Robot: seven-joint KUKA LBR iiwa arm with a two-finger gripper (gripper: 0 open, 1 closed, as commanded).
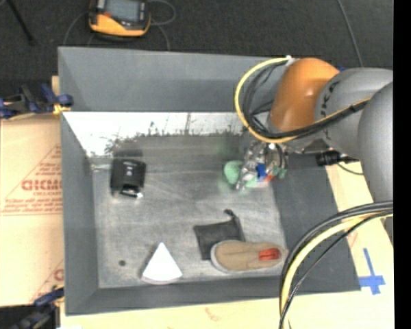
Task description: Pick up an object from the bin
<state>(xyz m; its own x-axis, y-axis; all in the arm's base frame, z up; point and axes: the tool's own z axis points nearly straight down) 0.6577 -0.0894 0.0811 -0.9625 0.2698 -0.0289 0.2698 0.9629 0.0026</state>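
A grey metal bin [157, 81] holds five loose things, one of each. The gripper [262, 170] sits low at the floor's far right, just beside a small green rounded object [231, 172]; whether it is spread or closed cannot be told. Well apart lie a black box [127, 175], a white triangular piece [162, 264], a black flat scrap [216, 234] and, touching that scrap, a tan slipper [246, 256].

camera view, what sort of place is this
Probably a robotics lab's grasping rig: a grey metal bin of odd loose things, such as a tan shoe and a black box, with a robot arm's gripper down in it.
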